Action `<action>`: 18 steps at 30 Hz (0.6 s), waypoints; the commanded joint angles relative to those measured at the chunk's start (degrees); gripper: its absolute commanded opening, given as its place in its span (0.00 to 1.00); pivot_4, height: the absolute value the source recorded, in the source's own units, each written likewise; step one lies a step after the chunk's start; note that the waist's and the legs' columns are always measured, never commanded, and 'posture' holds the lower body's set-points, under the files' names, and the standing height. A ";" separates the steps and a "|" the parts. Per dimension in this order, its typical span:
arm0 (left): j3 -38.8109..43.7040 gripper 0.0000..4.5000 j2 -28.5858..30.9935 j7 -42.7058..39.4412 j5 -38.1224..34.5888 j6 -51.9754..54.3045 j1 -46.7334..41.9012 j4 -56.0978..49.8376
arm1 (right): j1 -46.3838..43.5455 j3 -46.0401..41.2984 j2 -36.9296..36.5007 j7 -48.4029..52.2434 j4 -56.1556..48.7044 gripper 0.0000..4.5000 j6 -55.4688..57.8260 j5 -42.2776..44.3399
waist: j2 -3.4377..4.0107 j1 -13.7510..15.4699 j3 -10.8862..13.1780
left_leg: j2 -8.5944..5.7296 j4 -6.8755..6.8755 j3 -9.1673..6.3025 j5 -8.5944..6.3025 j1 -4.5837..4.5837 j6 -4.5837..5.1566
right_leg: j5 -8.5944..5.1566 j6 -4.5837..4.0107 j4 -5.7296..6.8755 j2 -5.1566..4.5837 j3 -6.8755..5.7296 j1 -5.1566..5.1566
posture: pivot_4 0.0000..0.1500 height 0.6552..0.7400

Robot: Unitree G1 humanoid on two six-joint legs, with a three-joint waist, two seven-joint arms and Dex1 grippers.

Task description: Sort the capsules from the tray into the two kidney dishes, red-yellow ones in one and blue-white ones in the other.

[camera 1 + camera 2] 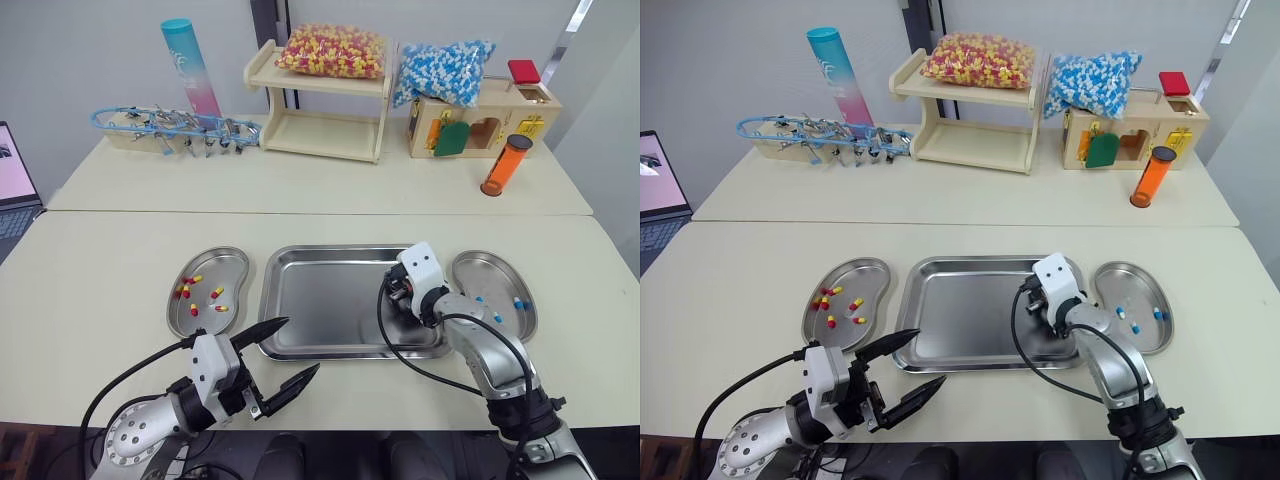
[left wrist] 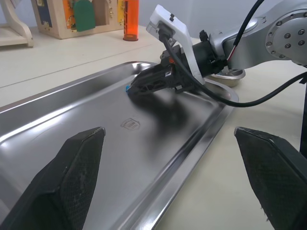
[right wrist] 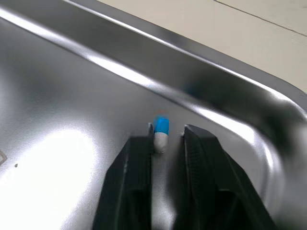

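On the left of the beige table [image 1: 100,270], a steel kidney dish [image 1: 236,262] holds a handful of red-yellow capsules [image 1: 216,293]. In front of it, over the table's near edge, the left gripper [image 1: 300,345] hovers with its two black fingers spread wide, holding nothing. In the middle lies the flat steel tray [image 1: 320,300]. At the tray's right side, near its far right corner, the right gripper [image 3: 166,140] points down onto the tray floor, its fingers narrowly parted. One blue-white capsule [image 3: 161,130] lies on the tray between the fingertips, with a small gap showing on one side. Just right of the tray, a second kidney dish [image 1: 490,268] holds a few blue-white capsules [image 1: 518,302].
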 commanded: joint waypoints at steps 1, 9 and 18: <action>-0.32 1.00 0.19 -0.13 0.15 -0.93 -0.90 -0.30 | -0.18 -0.73 0.34 0.65 -0.98 0.01 -0.67 0.09 | 0.00 0.01 0.00 | 0.00 0.00 0.00 0.00 0.00 0.00 | 0.00 0.00 0.00 0.00 0.00 0.00 | 1.00 1.00; -0.46 1.00 0.75 -1.56 -1.15 -0.08 -4.55 1.07 | 4.69 -5.58 -6.20 8.37 -16.45 0.01 2.36 6.10 | 0.02 0.20 0.01 | 0.00 0.00 -0.02 0.00 -0.09 0.00 | 0.00 0.00 -0.04 0.00 -0.02 -0.04 | 1.00 1.00; -4.05 1.00 2.92 -7.30 -3.64 1.84 -9.66 0.18 | 19.46 -26.66 -21.25 18.39 -24.13 0.01 2.58 12.67 | 0.01 0.38 0.02 | -0.01 0.00 -0.01 0.00 -0.08 0.00 | 0.00 0.01 -0.06 -0.01 -0.04 0.00 | 1.00 1.00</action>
